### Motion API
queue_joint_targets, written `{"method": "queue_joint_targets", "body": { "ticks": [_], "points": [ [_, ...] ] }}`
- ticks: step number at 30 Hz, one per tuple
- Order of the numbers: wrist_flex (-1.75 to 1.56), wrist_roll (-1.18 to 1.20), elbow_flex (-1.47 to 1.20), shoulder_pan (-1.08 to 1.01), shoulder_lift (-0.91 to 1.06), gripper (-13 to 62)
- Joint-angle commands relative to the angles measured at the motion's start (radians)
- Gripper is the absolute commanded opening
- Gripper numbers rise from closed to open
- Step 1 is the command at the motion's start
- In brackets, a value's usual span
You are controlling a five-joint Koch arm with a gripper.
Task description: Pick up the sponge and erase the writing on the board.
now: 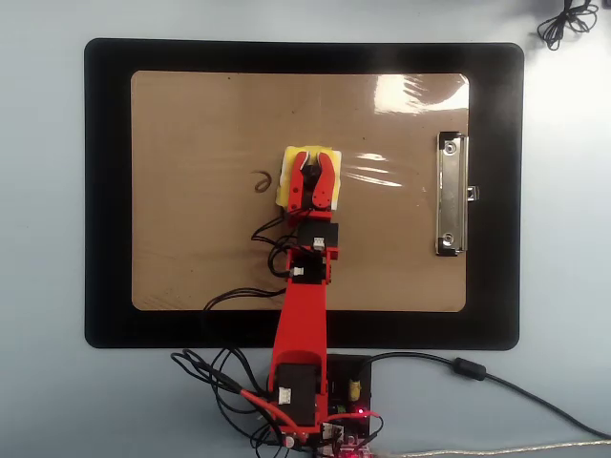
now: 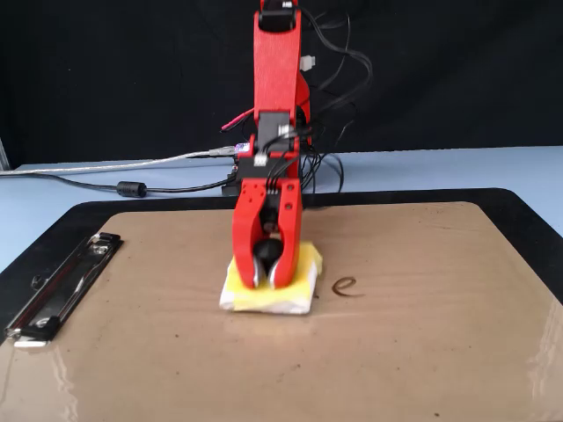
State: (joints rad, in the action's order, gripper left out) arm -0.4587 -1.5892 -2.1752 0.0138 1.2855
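The yellow sponge [image 1: 289,178] lies flat on the tan board [image 1: 191,239], seen in the fixed view as a yellow pad [image 2: 299,286] with a white edge. My red gripper [image 1: 313,164] is over it, its two fingers closed around the sponge's black knob [image 2: 264,255]. In the fixed view the gripper [image 2: 266,280] presses down onto the pad. Of the writing only one small dark letter [image 1: 259,181] shows, just left of the sponge in the overhead view and right of it in the fixed view [image 2: 346,286]. The board [image 2: 422,352] is otherwise bare.
The board lies on a black rounded mat [image 1: 105,191]. Its silver clip [image 1: 452,194] is at the right in the overhead view and at the left in the fixed view [image 2: 62,286]. Cables [image 1: 496,377] run from the arm's base at the near edge.
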Motion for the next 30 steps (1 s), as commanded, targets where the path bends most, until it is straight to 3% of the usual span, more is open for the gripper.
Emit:
{"method": "queue_joint_targets", "body": {
  "ticks": [1,5,7,13,15,18,21,23,25,30],
  "points": [
    [-0.006,-0.028,-0.109,0.014,0.091,-7.9],
    [-0.005,-0.029,-0.426,0.052,0.407,-7.9],
    [-0.002,-0.029,-0.436,0.058,0.419,-7.9],
    [-0.021,-0.031,0.132,0.061,-0.127,-7.9],
    [-0.021,-0.031,0.172,0.061,-0.169,-7.9],
    [-0.025,-0.032,-0.092,0.080,0.035,-7.9],
    [-0.012,-0.038,-0.430,0.130,0.396,-7.9],
    [-0.006,-0.049,-0.471,0.146,0.456,-7.9],
    [-0.015,-0.051,-0.379,0.147,0.318,-7.9],
    [-0.017,-0.049,0.178,0.149,-0.184,-7.9]
  ]
}}
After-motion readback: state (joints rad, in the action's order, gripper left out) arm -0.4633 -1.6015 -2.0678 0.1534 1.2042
